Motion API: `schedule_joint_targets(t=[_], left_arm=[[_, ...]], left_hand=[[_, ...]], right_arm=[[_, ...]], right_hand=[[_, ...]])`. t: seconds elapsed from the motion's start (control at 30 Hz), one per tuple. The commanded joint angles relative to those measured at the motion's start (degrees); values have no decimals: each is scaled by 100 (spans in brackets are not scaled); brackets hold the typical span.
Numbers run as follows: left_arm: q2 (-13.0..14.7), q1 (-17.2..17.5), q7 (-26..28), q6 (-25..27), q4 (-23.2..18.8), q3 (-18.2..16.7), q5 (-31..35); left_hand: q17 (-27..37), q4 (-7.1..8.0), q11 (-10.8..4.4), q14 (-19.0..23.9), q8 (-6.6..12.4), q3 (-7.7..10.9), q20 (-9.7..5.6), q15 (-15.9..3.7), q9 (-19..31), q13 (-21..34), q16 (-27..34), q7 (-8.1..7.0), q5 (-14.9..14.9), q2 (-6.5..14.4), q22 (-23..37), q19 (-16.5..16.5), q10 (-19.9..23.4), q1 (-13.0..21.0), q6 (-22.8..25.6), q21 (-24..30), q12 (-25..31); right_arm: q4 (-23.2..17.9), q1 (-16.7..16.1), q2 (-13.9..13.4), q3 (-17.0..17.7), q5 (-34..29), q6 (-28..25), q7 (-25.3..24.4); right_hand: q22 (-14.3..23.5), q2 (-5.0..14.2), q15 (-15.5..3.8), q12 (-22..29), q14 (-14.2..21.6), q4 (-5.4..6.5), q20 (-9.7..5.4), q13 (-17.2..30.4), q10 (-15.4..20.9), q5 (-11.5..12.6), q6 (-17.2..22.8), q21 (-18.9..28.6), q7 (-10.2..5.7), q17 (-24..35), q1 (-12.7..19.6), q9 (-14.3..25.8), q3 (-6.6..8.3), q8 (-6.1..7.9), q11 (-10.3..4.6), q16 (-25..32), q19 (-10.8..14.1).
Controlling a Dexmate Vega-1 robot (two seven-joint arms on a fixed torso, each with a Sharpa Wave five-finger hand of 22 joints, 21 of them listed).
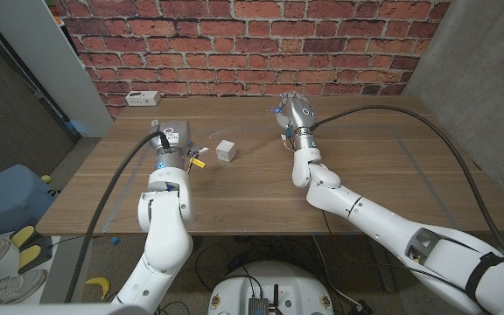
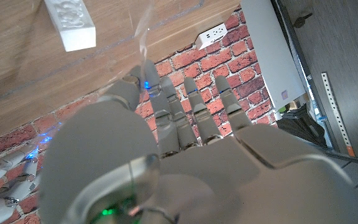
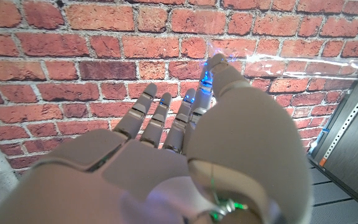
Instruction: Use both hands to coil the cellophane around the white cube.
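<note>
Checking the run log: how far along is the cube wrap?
Done: both hands appear to have the cellophane picked up; the left hand and right hand each pinch an end. In hand: the film seems stretched between them. Left: the white cube sits bare on the table; no coil yet.

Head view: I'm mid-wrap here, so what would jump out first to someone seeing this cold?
Probably the small white cube, alone on the wooden table between the two arms. Next, the hands: the left hand and the right hand are raised on either side of it, each pinching an end of the cellophane, a thin clear strip that is hard to see. Behind everything runs a red brick wall.
</note>
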Motion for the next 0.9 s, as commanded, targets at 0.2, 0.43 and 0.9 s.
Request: schedule_joint_targets(t=[0.2, 0.43, 0.9], left_arm=[[173, -586, -111, 239, 682, -147, -90], [320, -892, -156, 362, 997, -116, -236], [613, -1493, -343, 651, 1587, 85, -162]], left_hand=[[-9, 34, -85, 44, 118, 111, 1, -620, 194, 11, -20, 11, 22, 96, 8, 0, 135, 116, 88, 52, 8], [0, 35, -108, 57, 123, 125, -3, -632, 193, 4, -11, 11, 17, 90, 6, 2, 144, 105, 93, 61, 2], [16, 38, -113, 60, 127, 158, -3, -633, 186, 6, -8, 1, 7, 72, 1, -3, 161, 76, 95, 78, -2]], right_arm=[[1190, 707, 527, -246, 232, 681, -52], [1847, 1028, 825, -370, 398, 945, -107], [3090, 1636, 1340, -678, 660, 1360, -258]], right_hand=[[16, -39, -789, -16, 33, 5, -5, 9, 46, -9, 191, 14, 134, 17, -21, 357, 82, 19, -33, -26, 62], [16, -43, -792, -27, 33, 7, -9, 10, 46, -7, 186, 10, 137, 20, -36, 356, 105, 17, -30, -42, 62], [16, -49, -794, -48, 51, 12, -4, 13, 38, -6, 176, 4, 122, 25, -61, 351, 146, 12, -30, -61, 61]])
